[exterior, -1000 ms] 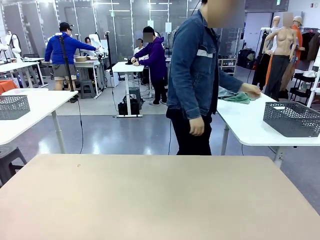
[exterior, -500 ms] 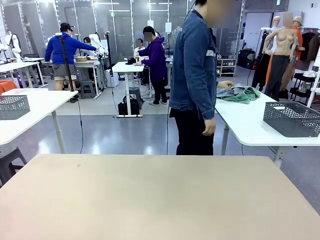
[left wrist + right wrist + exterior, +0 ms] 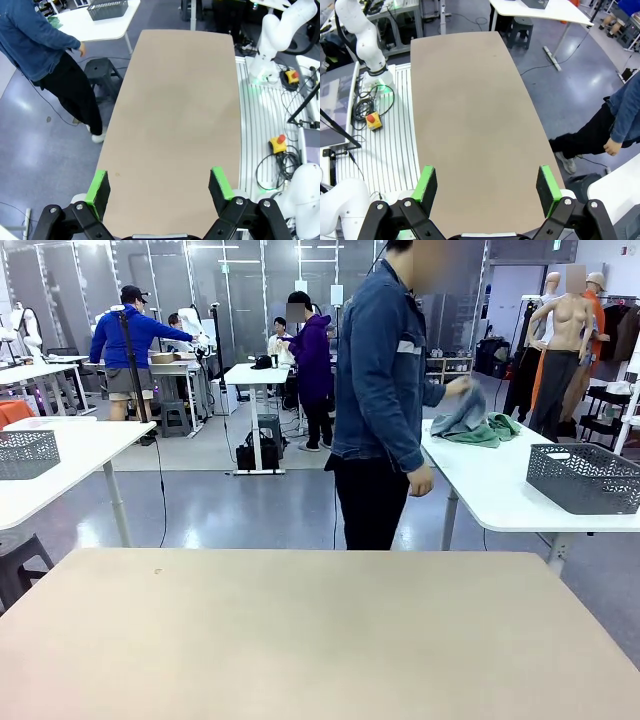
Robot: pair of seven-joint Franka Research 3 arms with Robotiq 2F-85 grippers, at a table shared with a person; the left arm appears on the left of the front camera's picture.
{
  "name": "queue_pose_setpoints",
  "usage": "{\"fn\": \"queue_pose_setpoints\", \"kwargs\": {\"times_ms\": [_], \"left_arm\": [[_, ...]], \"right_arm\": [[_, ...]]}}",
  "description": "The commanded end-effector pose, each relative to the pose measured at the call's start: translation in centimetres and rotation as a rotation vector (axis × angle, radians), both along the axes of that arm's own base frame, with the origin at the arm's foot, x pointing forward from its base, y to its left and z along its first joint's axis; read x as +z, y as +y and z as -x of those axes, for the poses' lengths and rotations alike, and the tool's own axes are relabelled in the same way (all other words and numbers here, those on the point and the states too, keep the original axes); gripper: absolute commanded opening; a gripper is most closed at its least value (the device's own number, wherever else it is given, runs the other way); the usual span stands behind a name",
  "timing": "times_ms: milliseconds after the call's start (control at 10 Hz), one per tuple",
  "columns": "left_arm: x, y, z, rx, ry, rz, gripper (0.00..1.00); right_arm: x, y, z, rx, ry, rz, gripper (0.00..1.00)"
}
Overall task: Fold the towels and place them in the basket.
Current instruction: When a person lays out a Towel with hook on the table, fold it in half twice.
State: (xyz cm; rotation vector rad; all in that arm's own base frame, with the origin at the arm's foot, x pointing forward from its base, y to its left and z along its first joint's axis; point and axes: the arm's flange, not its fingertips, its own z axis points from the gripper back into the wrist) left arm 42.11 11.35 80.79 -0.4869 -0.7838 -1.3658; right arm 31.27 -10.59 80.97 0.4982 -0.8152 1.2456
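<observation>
Front view: a person (image 3: 385,390) is lifting the blue towel (image 3: 462,420) off the side table (image 3: 480,485), beside the green towel (image 3: 490,432) and near the basket (image 3: 583,480). Left wrist view: the left end effector (image 3: 160,186) is hanging open above the table (image 3: 180,100). Right wrist view: the right end effector (image 3: 487,186) is gaping likewise. The towels are possibly arriving bunched, risking a grab through several layers.

Glossy grey floor (image 3: 250,510), white table (image 3: 70,455) at left, glass partition wall (image 3: 230,290) behind, beige tabletop (image 3: 320,640) in front

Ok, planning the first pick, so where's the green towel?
Front view, right side: the green towel lies on the white table, beside the blue towel in the person's hand, left of the basket.
</observation>
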Motion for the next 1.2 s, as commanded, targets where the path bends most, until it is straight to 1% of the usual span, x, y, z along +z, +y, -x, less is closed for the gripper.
{"fn": "queue_pose_setpoints", "kwargs": {"times_ms": [0, 200, 300, 1100], "left_arm": [[-0.43, -0.86, 0.31, 0.015, 0.009, -0.019, 1.00], [-0.46, -0.90, 0.47, 0.019, 0.013, -0.025, 1.00], [-0.02, -0.13, -0.04, -0.002, 0.001, -0.002, 1.00], [-0.02, -0.13, -0.04, -0.002, 0.001, -0.002, 1.00]], "right_arm": [[0.02, -0.28, 0.01, 0.040, -0.003, 0.013, 1.00], [-0.04, -0.16, 0.02, 0.051, 0.007, 0.029, 1.00], [-0.12, 0.11, -0.08, 0.019, 0.010, 0.005, 1.00], [-0.12, 0.11, -0.08, 0.019, 0.010, 0.005, 1.00]]}}
